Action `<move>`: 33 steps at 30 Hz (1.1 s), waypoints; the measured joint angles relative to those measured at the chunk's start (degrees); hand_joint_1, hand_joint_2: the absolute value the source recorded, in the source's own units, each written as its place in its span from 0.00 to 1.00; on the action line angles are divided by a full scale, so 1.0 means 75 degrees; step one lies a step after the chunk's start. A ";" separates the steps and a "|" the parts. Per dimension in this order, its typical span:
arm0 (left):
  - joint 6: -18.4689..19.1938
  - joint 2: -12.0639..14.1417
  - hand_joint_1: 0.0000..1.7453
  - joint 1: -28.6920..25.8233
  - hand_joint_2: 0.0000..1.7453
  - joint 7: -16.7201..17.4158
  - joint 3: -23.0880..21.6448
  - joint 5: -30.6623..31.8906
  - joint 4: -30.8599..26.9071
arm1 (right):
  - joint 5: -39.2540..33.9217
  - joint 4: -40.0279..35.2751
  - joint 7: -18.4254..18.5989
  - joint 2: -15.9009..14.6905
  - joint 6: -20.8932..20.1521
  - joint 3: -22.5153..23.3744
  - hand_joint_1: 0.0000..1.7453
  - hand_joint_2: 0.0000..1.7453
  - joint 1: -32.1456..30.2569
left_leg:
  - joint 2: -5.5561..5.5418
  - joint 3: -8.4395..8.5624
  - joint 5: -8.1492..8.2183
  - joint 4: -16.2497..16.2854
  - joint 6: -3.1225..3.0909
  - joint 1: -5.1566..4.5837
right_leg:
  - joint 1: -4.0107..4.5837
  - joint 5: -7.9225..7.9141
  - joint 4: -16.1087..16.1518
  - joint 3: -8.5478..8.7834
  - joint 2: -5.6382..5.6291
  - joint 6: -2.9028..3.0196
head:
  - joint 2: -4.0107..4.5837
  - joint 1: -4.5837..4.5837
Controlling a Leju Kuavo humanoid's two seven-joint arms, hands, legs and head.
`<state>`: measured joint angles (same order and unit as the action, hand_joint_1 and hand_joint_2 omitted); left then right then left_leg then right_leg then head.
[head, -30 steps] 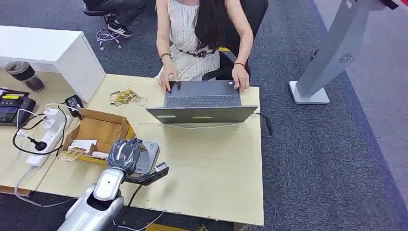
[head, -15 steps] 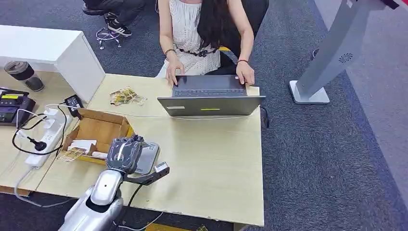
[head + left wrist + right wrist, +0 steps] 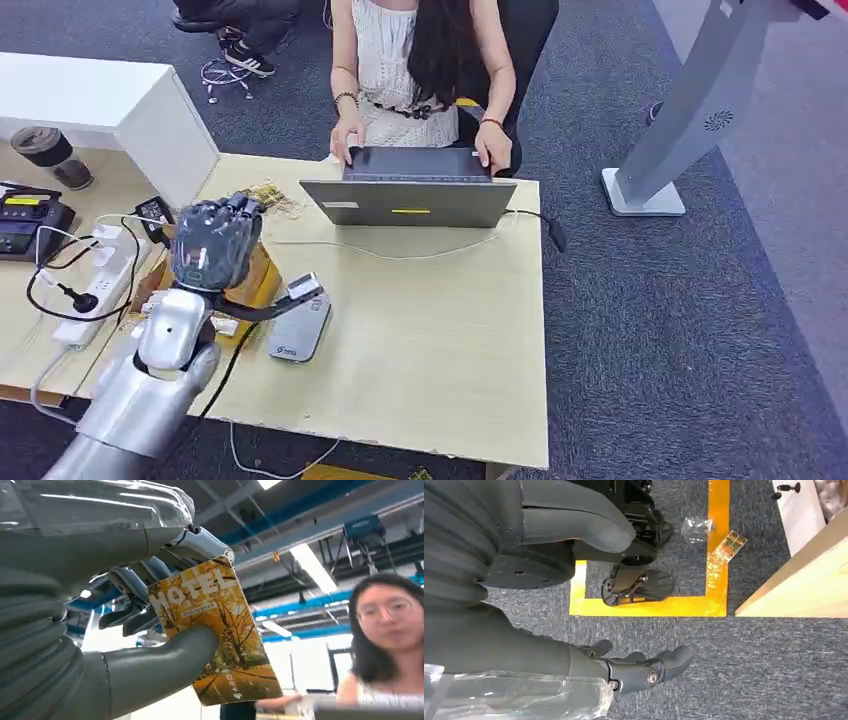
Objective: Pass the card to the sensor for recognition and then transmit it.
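Note:
My left hand [image 3: 215, 243] is raised above the cardboard box [image 3: 262, 283], its back toward the head camera. In the left wrist view the thumb [image 3: 160, 655] and fingers pinch a yellow hotel card [image 3: 220, 630] printed with autumn trees, held upright toward the person. The grey flat sensor [image 3: 302, 330] lies on the table just to the right of my left forearm, with nothing over it. My right hand [image 3: 634, 667] hangs beside the table above the carpet, fingers apart and holding nothing.
A person [image 3: 420, 60] sits across the wooden table [image 3: 430, 340] holding a grey laptop [image 3: 410, 200] by its sides. Loose cards [image 3: 268, 193] lie near the far edge. A power strip [image 3: 95, 275], cables and a black device [image 3: 30, 215] sit to the left. A grey stand [image 3: 690, 110] is at right.
My left hand has lifted off the sensor and swung up and left over the box, card still in it. The person has shifted the laptop slightly to the left.

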<state>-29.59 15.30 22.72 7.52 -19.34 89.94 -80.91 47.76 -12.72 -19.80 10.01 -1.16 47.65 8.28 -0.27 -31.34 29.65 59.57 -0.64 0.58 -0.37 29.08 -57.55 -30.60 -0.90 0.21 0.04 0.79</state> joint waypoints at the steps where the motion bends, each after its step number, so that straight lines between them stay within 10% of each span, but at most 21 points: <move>1: 0.0125 0.0015 1.00 0.0274 1.00 -0.0026 0.0064 0.0000 0.0134 | 0.0023 -0.0003 0.0023 0.0003 -0.0009 -0.0044 0.00 1.00 0.0010 | 0.0000 -0.0001 -0.0001 0.0001 -0.0001 0.0000 | 0.0000 0.0000 0.0000 0.0000 0.0000 0.0000 | 0.0000 -0.0003; 9: 0.0402 0.0254 1.00 0.2178 1.00 0.0251 0.0134 0.0000 0.1860 | 0.0128 0.0000 0.0216 0.0050 -0.0123 -0.0291 0.00 1.00 0.0050 | 0.0005 -0.0003 -0.0002 0.0001 -0.0001 0.0000 | 0.0000 -0.0003 -0.0002 -0.0006 -0.0006 0.0003 | 0.0000 0.0000; 21: 0.0364 0.0230 1.00 0.2852 1.00 0.0303 0.0131 0.0003 0.3060 | 0.0219 0.0000 0.0262 0.0079 -0.0128 -0.0443 0.00 1.00 0.0049 | 0.0006 -0.0011 -0.0001 0.0001 -0.0002 -0.0002 | -0.0001 -0.0003 -0.0001 -0.0014 -0.0006 0.0002 | 0.0000 0.0000; 22: 0.0364 0.0221 0.00 0.2854 1.00 0.0301 0.0131 0.0003 0.3100 | 0.0216 0.0000 0.0262 0.0079 -0.0128 -0.0443 0.00 1.00 0.0050 | 0.0006 -0.0011 -0.0001 0.0001 -0.0002 -0.0002 | -0.0001 -0.0003 -0.0001 -0.0014 -0.0005 0.0002 | 0.0000 0.0000; 33: 0.0443 -0.0028 0.00 0.2689 1.00 -0.0063 0.0151 -0.0128 0.3082 | 0.0059 0.0000 0.0236 0.0079 -0.0122 -0.0452 0.00 1.00 0.0041 | 0.0005 -0.0018 0.0000 0.0001 -0.0002 -0.0003 | -0.0002 -0.0003 -0.0001 -0.0019 -0.0008 0.0002 | 0.0000 0.0000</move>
<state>-26.27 15.09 42.89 7.04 -18.21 88.98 -57.80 48.20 -12.72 -18.03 10.60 -2.08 44.26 8.59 -0.24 -31.47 29.64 59.57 -0.66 0.55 -0.39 29.06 -57.55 -30.74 -0.96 0.22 0.04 0.79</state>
